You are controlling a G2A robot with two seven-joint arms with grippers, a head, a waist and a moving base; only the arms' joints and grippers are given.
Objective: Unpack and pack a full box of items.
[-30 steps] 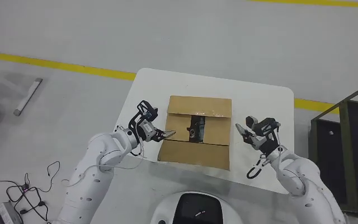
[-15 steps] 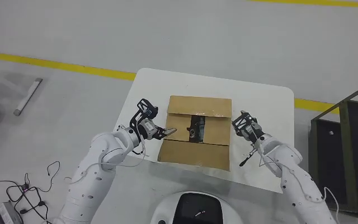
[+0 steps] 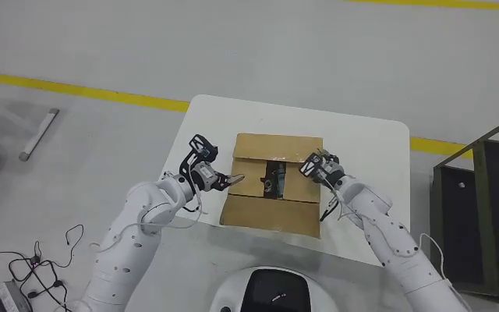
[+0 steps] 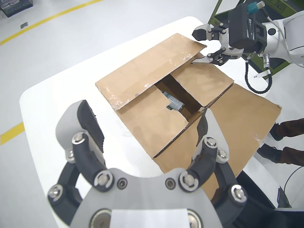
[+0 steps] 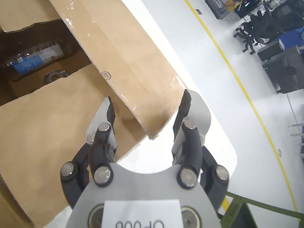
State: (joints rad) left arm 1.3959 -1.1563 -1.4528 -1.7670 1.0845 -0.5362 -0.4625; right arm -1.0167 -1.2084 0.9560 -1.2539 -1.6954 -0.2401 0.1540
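Observation:
A brown cardboard box (image 3: pixel 273 210) sits mid-table with its near outer flap folded out and the far one folded in. Its inner flaps stand slightly apart, leaving a dark gap (image 3: pixel 274 179). Through that gap I see a blue-labelled item (image 5: pixel 35 60) and a round metal part (image 5: pixel 55 75). My right gripper (image 3: pixel 316 165) is open at the box's right side, and the far flap's corner (image 5: pixel 154 122) lies between its fingers. The left wrist view shows that gripper (image 4: pixel 201 46) at the same corner. My left gripper (image 4: pixel 147 124) is open at the box's left side (image 3: pixel 226 181), one fingertip (image 4: pixel 205 122) beside the near flap's edge.
The white table (image 3: pixel 366 140) has bare surface on both sides of the box. A dark green metal frame (image 3: pixel 468 210) stands off the table's right edge. A yellow floor line (image 3: pixel 93 93) runs behind the table, and cables (image 3: pixel 39 265) lie on the floor at the left.
My right arm has swung in from the table's right side to the box's far right flap corner. The left gripper has shifted only slightly by the box's left edge.

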